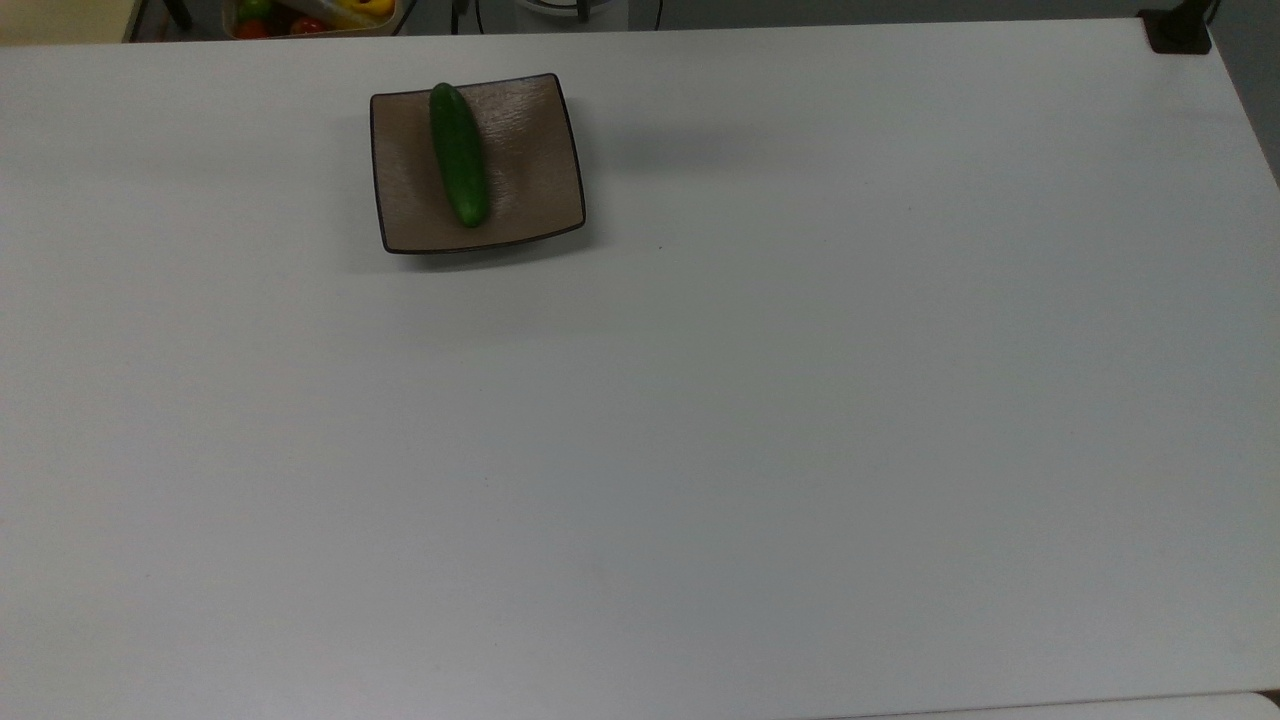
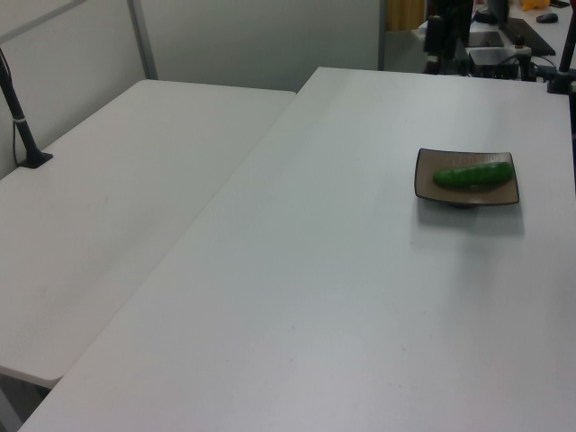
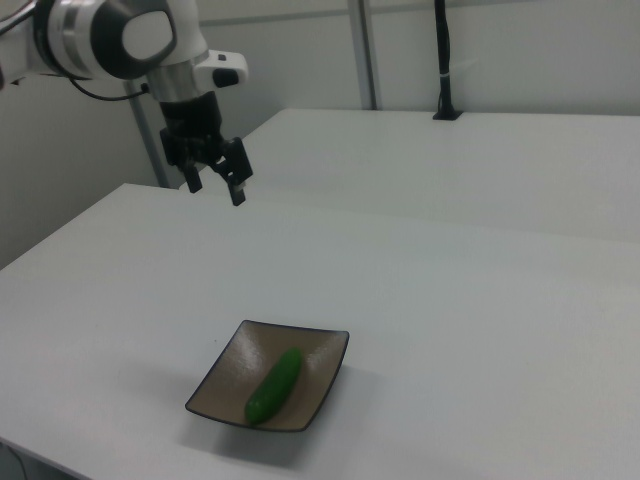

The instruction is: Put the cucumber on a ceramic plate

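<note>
The cucumber (image 3: 273,385) lay on the ceramic plate (image 3: 322,375) while the gripper (image 3: 214,188) hung above the table (image 3: 480,330) — fingers apart, grasping nothing — its arm cut off at the right view's left edge.

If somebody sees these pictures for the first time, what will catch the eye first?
The green cucumber catches the eye first: it lies lengthwise on the brown square plate, near the far edge of the white table in the top view. Next, in the right view, the gripper hangs open, high above the table, apart from the plate.

Open table (image 1: 760,420) around plate (image 1: 530,190)
</note>
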You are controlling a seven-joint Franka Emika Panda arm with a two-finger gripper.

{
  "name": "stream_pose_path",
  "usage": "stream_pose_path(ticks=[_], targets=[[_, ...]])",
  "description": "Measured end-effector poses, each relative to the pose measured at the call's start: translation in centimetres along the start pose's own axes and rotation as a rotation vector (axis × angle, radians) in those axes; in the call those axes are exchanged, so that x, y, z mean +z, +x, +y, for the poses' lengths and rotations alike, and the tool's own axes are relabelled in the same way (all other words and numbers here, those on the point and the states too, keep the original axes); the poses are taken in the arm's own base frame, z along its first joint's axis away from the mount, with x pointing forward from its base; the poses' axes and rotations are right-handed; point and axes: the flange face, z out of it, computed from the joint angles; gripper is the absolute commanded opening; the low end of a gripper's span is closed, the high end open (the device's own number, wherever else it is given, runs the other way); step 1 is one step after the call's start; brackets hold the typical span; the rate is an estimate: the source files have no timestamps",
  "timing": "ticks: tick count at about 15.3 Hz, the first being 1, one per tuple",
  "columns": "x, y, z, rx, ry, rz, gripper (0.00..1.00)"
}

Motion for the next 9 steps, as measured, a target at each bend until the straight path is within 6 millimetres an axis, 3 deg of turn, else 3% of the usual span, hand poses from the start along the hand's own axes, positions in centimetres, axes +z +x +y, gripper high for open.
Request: stream_pose_path(ticks=[4, 9], targets=[[0.3, 2.0, -0.3, -0.078, 0.006, 0.078, 1.0], [0.7, 2.5, 0.0, -0.088, 0.006, 0.086, 1.0]])
